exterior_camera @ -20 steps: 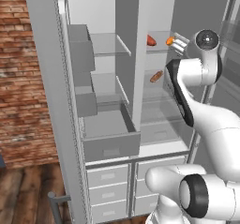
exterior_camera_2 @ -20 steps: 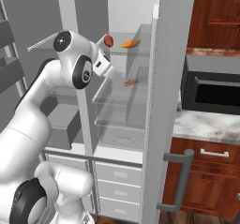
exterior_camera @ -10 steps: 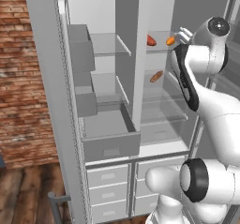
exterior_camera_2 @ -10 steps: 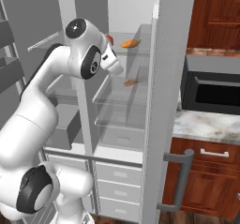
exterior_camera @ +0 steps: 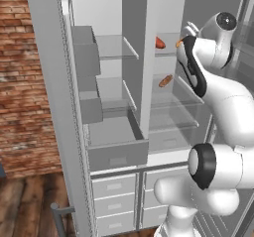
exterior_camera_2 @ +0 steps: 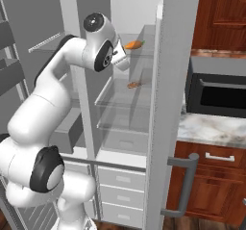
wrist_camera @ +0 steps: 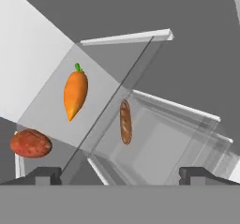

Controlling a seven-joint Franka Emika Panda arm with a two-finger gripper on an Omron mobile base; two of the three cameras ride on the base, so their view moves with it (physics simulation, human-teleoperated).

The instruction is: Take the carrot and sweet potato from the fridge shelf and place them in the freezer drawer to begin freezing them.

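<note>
I can read no brand, label or writing anywhere. My hand view has the jaws (wrist_camera: 120,178) spread wide, gripping nothing. The carrot (wrist_camera: 75,93) lies ahead of them toward the left finger's side on the fridge shelf (wrist_camera: 56,120), the sweet potato (wrist_camera: 30,143) nearer that finger on the same slab. A brown elongated piece (wrist_camera: 125,122) rests on a shelf beyond. The left base view adds the freezer drawer (exterior_camera: 116,144), pulled open well below the jaws.

Open fridge, arm raised to the top shelf

The sweet potato (exterior_camera: 160,42) lies on the fridge shelf (exterior_camera: 166,52); the freezer drawer (exterior_camera: 117,147) stands pulled out below.
</note>
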